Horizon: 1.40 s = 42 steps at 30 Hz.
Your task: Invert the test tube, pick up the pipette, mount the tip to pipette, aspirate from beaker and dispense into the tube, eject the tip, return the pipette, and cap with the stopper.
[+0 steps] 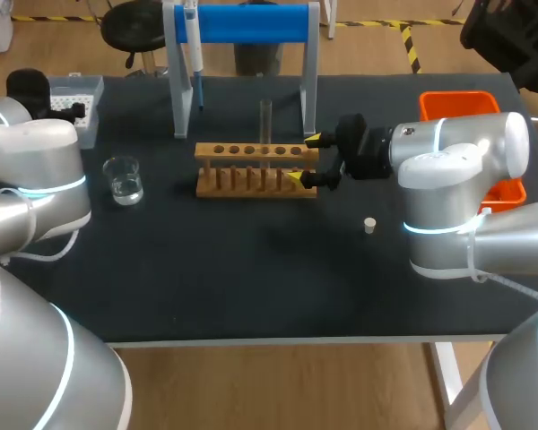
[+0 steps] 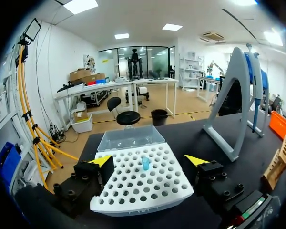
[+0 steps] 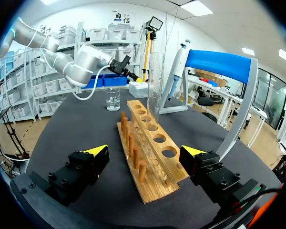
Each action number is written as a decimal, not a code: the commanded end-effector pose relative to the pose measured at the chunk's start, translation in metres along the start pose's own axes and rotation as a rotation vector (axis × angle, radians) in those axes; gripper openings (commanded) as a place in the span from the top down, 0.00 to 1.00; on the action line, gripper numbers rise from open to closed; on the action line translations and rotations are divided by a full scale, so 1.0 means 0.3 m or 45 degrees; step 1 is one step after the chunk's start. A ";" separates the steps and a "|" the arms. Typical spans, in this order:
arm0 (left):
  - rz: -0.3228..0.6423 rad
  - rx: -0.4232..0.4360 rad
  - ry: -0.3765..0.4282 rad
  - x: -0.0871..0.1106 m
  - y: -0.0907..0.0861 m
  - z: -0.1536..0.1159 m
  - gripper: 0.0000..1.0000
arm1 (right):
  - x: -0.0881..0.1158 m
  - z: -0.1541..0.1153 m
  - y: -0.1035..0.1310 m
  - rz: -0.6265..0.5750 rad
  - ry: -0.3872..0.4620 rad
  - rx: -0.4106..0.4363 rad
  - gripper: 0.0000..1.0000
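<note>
Left end effector (image 2: 150, 161), mostly hidden behind my arm from above, gapes empty astride the tip box (image 2: 133, 206) holding one blue tip (image 2: 145, 163); beaker (image 1: 124, 179) holds clear liquid; test tube (image 1: 265, 125) upright in rack (image 1: 251, 170), contents unclear; right end effector (image 1: 305, 159) spread wide around the rack's end, gripping nothing; stopper (image 1: 369, 225) on the surface (image 1: 251, 269).

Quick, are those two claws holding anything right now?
Left claw: open, holding nothing.
Right claw: open, holding nothing.
</note>
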<state>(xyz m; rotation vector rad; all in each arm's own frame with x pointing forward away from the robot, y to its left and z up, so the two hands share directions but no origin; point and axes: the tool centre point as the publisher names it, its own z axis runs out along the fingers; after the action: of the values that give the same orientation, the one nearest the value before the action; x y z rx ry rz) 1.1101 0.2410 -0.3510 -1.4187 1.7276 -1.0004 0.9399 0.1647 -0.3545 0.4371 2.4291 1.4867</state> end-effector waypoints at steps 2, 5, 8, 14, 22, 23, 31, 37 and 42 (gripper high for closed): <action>0.001 -0.018 0.010 -0.007 -0.013 0.017 0.35 | -0.001 0.000 -0.003 -0.001 0.000 -0.004 0.00; 0.000 -0.020 0.016 -0.003 -0.014 0.024 0.38 | -0.001 0.000 -0.003 -0.001 0.000 -0.004 0.00; -0.007 -0.022 0.025 0.003 -0.012 0.031 0.38 | -0.001 0.000 -0.003 -0.001 0.000 -0.004 0.00; -0.021 -0.022 0.025 0.005 -0.011 0.037 0.40 | -0.001 0.000 -0.003 -0.001 0.000 -0.004 0.00; -0.036 -0.030 0.028 0.007 -0.004 0.049 0.44 | -0.001 0.000 -0.003 -0.001 0.000 -0.004 0.00; -0.037 -0.031 0.029 0.007 -0.004 0.050 0.45 | -0.001 0.000 -0.003 -0.001 0.000 -0.004 0.00; -0.049 -0.031 0.035 0.004 0.001 0.058 0.47 | -0.001 0.000 -0.003 -0.001 0.000 -0.004 0.00; -0.053 -0.035 0.041 0.004 0.005 0.064 0.48 | -0.001 0.000 -0.003 -0.001 0.000 -0.004 0.00; -0.056 -0.037 0.039 0.001 0.008 0.065 0.49 | -0.001 0.000 -0.003 -0.001 0.000 -0.004 0.00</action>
<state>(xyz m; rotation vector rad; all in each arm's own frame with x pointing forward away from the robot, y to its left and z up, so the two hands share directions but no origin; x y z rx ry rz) 1.1236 0.2371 -0.3623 -1.4709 1.7385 -1.0316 0.9399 0.1647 -0.3545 0.4371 2.4291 1.4867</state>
